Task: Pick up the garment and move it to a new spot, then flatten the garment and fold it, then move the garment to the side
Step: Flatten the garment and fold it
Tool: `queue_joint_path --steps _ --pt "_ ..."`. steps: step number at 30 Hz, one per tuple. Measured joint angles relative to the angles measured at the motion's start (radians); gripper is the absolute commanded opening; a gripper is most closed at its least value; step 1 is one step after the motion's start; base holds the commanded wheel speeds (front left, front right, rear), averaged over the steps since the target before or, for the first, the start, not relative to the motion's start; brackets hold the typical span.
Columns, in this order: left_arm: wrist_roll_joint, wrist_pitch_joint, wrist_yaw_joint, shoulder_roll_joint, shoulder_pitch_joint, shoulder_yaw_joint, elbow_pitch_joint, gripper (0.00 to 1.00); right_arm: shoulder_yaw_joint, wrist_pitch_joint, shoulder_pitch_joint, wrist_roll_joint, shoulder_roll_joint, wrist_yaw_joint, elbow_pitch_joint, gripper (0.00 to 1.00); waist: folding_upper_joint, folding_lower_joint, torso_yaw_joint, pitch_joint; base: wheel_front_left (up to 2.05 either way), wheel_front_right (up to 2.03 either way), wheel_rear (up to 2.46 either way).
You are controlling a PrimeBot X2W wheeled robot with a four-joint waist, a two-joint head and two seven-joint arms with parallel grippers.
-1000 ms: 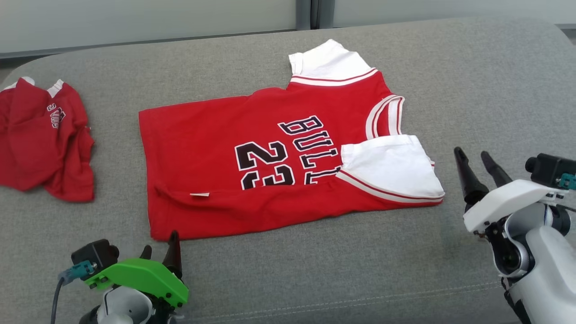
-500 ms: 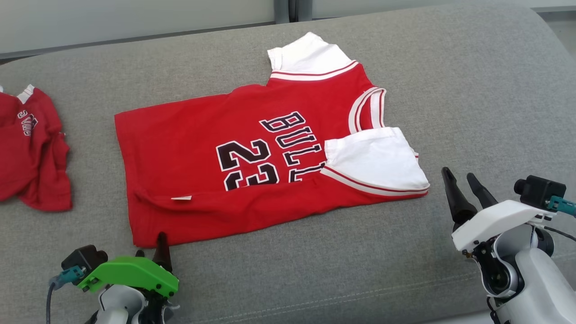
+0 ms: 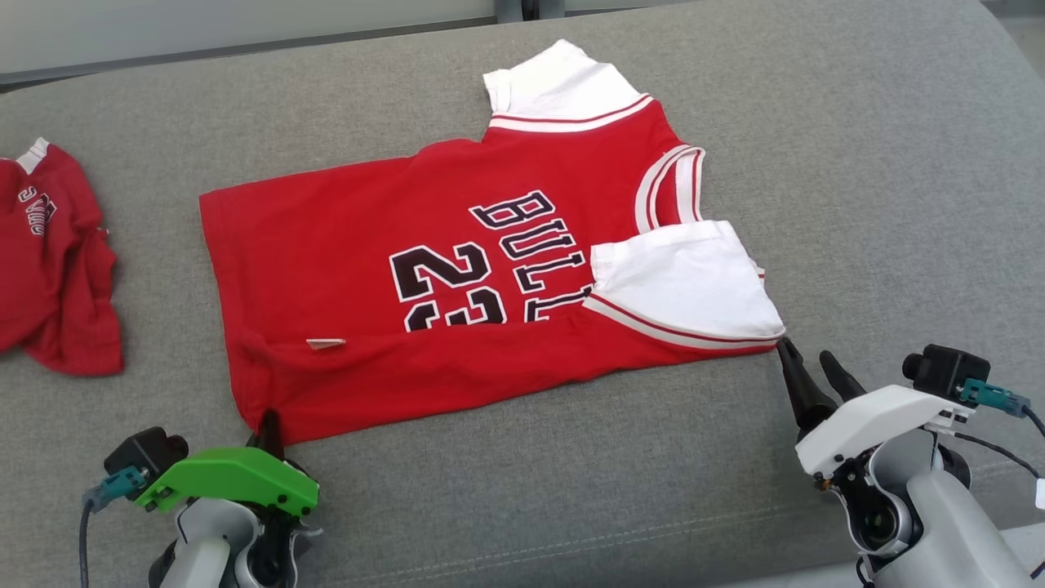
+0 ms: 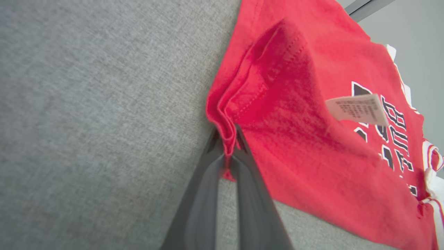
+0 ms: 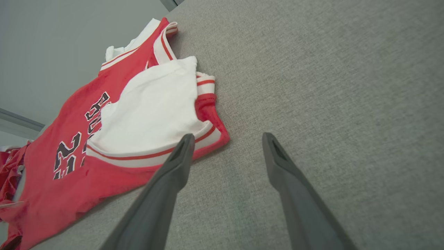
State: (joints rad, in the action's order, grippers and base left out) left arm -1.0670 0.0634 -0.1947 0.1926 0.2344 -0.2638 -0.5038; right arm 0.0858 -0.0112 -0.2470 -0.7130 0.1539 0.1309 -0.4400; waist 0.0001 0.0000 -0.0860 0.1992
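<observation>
With left fingers clamped on hem corner of red-and-white cotton jersey lying flat on grey fabric couch, close empty, wide-open right fingers on sleeve edge, then lift evenly.

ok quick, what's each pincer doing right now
left pincer: shut on the hem corner of the red jersey
right pincer: open, holding nothing, next to the white sleeve

Overhead head view, close wrist views share jersey.
</observation>
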Motion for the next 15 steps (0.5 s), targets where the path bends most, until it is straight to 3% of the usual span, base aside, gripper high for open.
queue_joint_path --steps 14,15 --pt "0.022 -0.001 0.014 -0.012 0.022 -0.039 0.058 0.0 0.064 0.041 -0.121 -0.057 0.004 0.0 -0.175 1.0 0.0 0.0 0.066 0.04 0.0 0.0 0.0" --pt "0.023 -0.001 0.013 -0.011 0.023 -0.041 0.063 0.0 0.068 0.043 -0.132 -0.073 0.003 0.0 -0.181 0.91 0.0 0.0 0.069 0.043 0.0 0.0 0.0"
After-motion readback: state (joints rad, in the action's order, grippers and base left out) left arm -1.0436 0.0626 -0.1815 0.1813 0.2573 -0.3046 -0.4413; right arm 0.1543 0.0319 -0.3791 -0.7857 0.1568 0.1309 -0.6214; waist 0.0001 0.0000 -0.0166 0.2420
